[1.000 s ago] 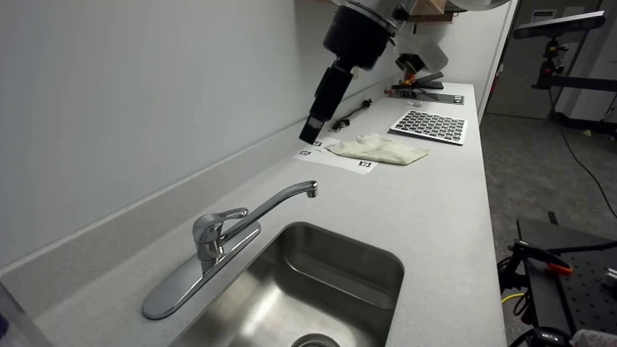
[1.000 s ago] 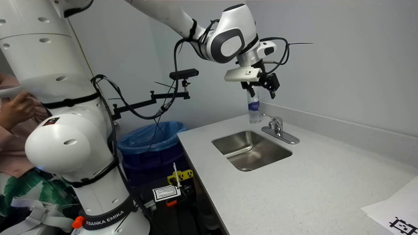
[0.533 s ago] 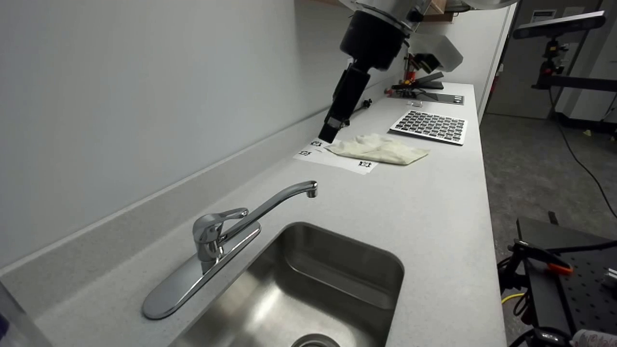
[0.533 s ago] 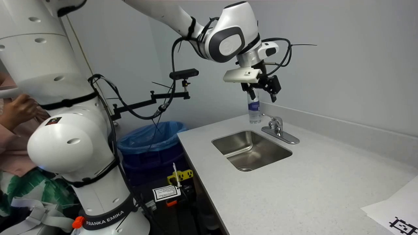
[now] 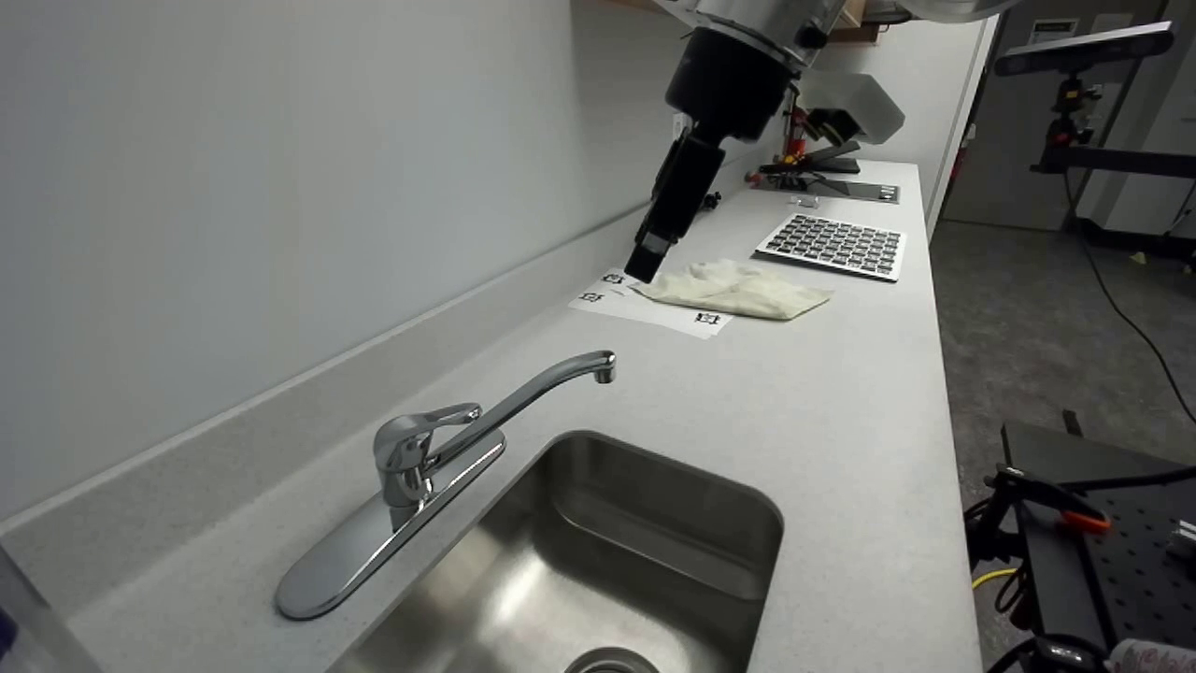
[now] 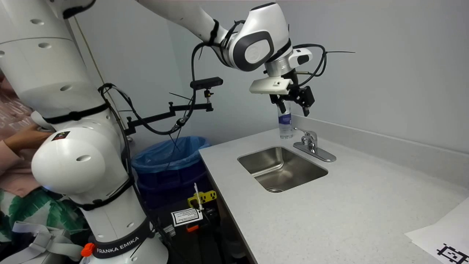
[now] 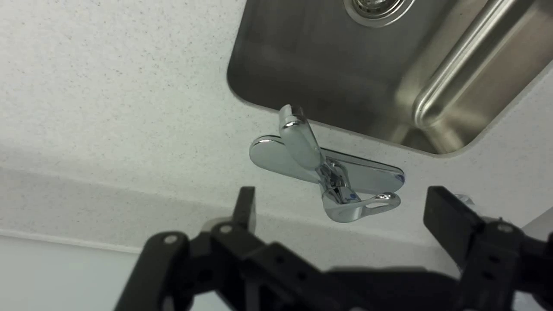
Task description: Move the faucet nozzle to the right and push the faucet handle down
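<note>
The chrome faucet nozzle point(image 5: 537, 388) is a long arched tube with a downturned tip; in an exterior view it points toward the sink's far corner. In the wrist view the nozzle point(image 7: 300, 144) looks broad and foreshortened. The faucet handle point(image 5: 453, 414) is a shorter lever on top of the body; in the wrist view the handle point(image 7: 382, 205) shows a looped end. In an exterior view the handle point(image 6: 300, 130) is small. My gripper point(image 6: 294, 110) is open and empty above the faucet, touching nothing. Its spread fingers point(image 7: 341, 203) frame the faucet in the wrist view.
A steel sink point(image 5: 780, 542) lies in the counter beside the faucet. A water bottle point(image 6: 285, 126) stands behind the faucet, near the wall point(image 6: 403, 91). A cloth point(image 5: 733, 290), marked paper point(image 5: 654, 313) and checkered board point(image 5: 836, 245) lie farther along the counter.
My gripper has shifted right in an exterior view, away from that camera, and dropped very slightly in the last half second. It stays open. The faucet nozzle and handle have not moved.
</note>
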